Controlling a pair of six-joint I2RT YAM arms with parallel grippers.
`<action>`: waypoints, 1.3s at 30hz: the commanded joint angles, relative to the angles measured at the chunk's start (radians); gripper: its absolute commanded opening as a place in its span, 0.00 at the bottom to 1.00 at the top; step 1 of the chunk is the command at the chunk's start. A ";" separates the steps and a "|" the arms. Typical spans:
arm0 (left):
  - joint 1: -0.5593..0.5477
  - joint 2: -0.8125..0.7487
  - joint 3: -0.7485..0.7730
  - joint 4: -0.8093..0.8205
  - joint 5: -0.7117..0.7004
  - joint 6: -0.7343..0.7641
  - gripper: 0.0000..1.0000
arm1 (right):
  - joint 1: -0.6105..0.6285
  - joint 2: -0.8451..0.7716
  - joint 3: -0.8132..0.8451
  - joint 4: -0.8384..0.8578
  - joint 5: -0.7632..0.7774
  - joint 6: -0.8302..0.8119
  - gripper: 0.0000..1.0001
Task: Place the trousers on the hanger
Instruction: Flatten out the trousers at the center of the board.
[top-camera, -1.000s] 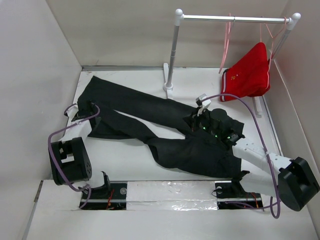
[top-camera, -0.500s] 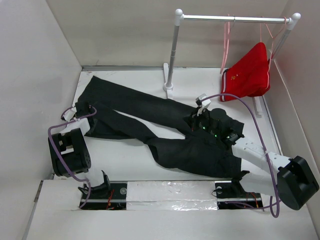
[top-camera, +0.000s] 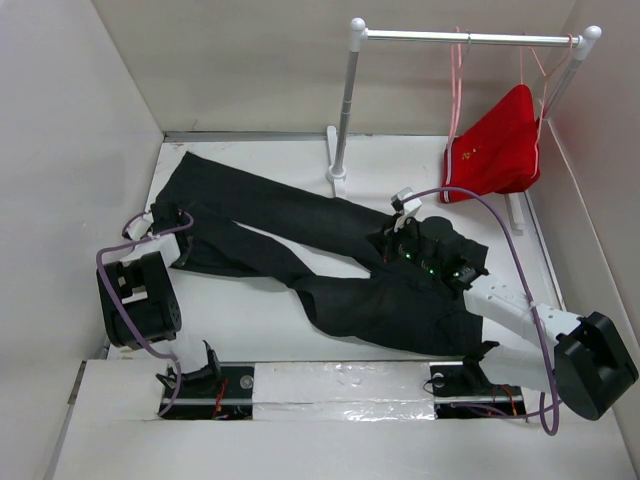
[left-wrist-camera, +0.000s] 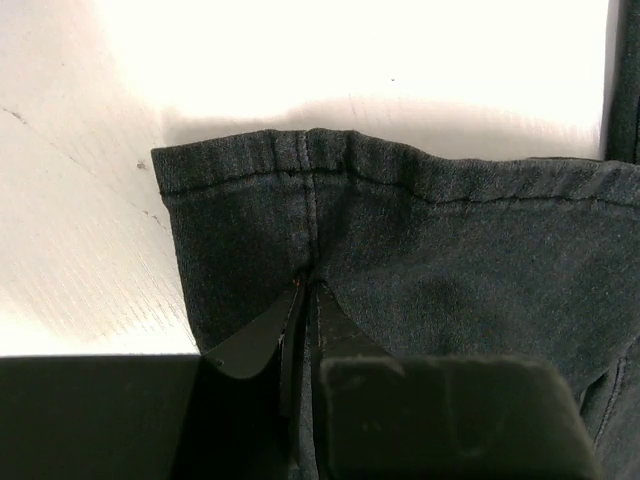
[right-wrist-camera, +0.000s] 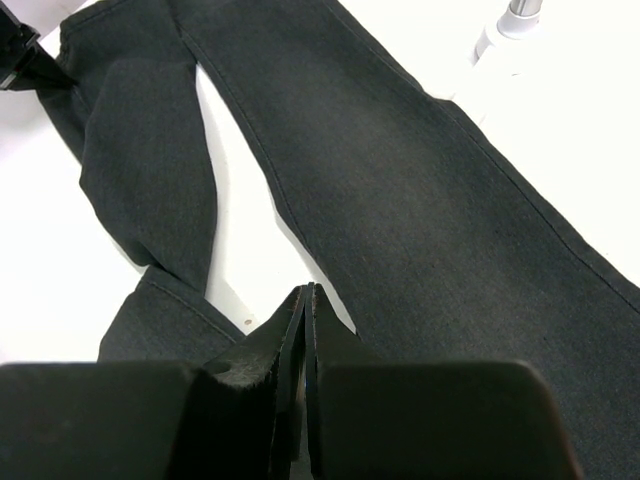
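The black trousers (top-camera: 330, 250) lie spread on the table, legs toward the far left, waist at the near right. My left gripper (top-camera: 172, 225) is shut on the hem end of the nearer leg. In the left wrist view the trousers (left-wrist-camera: 420, 240) pinch into a fold at the left gripper (left-wrist-camera: 306, 288). My right gripper (top-camera: 395, 245) sits well above the crotch. In the right wrist view the right gripper (right-wrist-camera: 305, 292) is closed with nothing between the jaws. The thin pale-pink hanger (top-camera: 455, 85) hangs bare on the rail.
A white clothes rail (top-camera: 460, 37) stands at the back on a post (top-camera: 343, 110) with a foot. Red shorts (top-camera: 495, 150) hang on a second pink hanger at the rail's right end. Walls close in on the left, back and right.
My left arm has swung its elbow inward and its gripper has shifted slightly along the leg hem. The right arm and the trousers' waist have stayed put.
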 joint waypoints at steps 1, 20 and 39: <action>0.003 -0.043 0.019 0.002 0.006 0.019 0.00 | 0.009 -0.013 0.039 0.049 0.001 -0.016 0.07; 0.003 -0.593 0.283 0.008 0.038 0.167 0.00 | -0.037 -0.060 0.003 0.033 0.125 0.030 0.07; 0.003 -0.428 0.217 -0.153 -0.245 0.147 0.00 | -0.264 -0.165 -0.085 0.003 0.197 0.129 0.61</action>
